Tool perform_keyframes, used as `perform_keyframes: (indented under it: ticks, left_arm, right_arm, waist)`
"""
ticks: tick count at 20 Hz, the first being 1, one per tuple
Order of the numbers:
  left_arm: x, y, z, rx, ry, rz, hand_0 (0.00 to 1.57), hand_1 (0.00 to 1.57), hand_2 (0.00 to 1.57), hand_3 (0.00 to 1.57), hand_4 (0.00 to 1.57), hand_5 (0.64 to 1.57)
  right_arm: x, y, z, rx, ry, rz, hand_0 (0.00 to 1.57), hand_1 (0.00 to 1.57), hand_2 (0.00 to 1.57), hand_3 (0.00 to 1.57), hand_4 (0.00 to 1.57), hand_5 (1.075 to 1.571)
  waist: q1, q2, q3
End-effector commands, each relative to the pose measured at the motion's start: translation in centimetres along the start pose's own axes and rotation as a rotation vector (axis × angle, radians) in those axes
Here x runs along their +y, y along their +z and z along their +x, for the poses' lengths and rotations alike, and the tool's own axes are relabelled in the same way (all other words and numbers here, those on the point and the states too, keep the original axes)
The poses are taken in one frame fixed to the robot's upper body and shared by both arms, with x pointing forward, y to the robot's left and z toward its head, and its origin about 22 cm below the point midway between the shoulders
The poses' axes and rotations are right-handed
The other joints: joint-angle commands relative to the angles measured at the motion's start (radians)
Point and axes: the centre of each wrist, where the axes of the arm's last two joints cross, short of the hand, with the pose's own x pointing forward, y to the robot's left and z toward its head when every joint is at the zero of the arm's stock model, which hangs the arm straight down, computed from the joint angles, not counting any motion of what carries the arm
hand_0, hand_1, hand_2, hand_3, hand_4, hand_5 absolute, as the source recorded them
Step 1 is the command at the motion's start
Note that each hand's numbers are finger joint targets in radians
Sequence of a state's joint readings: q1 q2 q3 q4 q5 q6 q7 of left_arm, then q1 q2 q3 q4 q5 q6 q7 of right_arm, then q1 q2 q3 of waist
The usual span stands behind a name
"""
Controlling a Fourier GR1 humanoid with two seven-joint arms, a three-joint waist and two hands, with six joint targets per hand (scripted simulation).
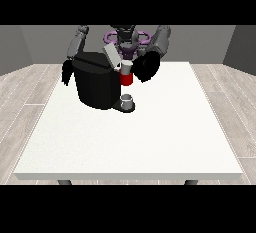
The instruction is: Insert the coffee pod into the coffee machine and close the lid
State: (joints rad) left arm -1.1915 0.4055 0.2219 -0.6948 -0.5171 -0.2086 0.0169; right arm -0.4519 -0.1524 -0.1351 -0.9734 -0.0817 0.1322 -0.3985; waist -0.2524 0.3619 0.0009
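One coffee machine (97, 84); one cup (127, 101); one pod (126, 67) beside the hand at the view's right (146, 68), fingers unclear; other hand (66, 72) unclear too.

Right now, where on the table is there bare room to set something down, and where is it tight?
Bare: the whole near half of the white table, from the cup down to the near edge, and the strip right of the hand at the view's right. Crowded: the far-left part, around the coffee machine, its raised lid and the hand at the view's left.
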Motion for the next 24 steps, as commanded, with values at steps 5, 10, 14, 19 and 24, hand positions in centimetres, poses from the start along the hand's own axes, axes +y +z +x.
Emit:
perform_keyframes:
  ticks: [5, 10, 14, 19, 24]
  left_arm:
    - [-2.8, -0.7, 1.9, -0.034, -0.012, 0.027, 1.40, 1.40, 1.44, 1.40, 0.63, 1.571]
    - [-3.8, 0.4, -1.8, -0.080, 0.151, -0.042, 0.00, 0.00, 0.00, 0.00, 0.00, 1.571]
    - [-10.9, 2.9, -6.7, -0.027, 0.308, -0.131, 0.00, 0.00, 0.00, 0.00, 0.00, 1.571]
    - [-15.2, 8.0, -13.5, 0.058, 0.487, -0.141, 0.00, 0.00, 0.00, 0.00, 0.00, 1.571]
    - [-21.7, 16.7, -19.8, 0.166, 0.681, -0.194, 0.00, 0.00, 0.00, 0.00, 0.21, 1.571]
  right_arm:
    - [-1.6, -2.1, 1.4, -0.031, -0.026, -0.011, 0.00, 0.00, 0.00, 0.00, 0.34, 1.571]
    - [-1.8, 1.5, -1.3, 0.016, -0.052, -0.033, 0.00, 0.00, 0.00, 0.00, 0.20, 1.571]
    - [-1.3, 5.9, -4.3, 0.085, -0.078, -0.065, 0.00, 0.00, 0.00, 0.00, 0.27, 1.571]
    - [-1.5, 10.5, -6.0, 0.177, -0.082, -0.057, 0.00, 0.00, 0.00, 0.00, 0.08, 1.571]
    - [1.0, 11.9, -6.0, 0.225, -0.029, 0.009, 0.00, 0.00, 0.00, 0.00, 0.00, 1.571]
  waist:
    - [0.008, 0.042, -0.0003]
    - [0.038, -0.052, -0.0010]
    - [0.092, -0.189, -0.0013]
    - [0.143, -0.340, -0.0024]
    - [0.204, -0.517, -0.0044]
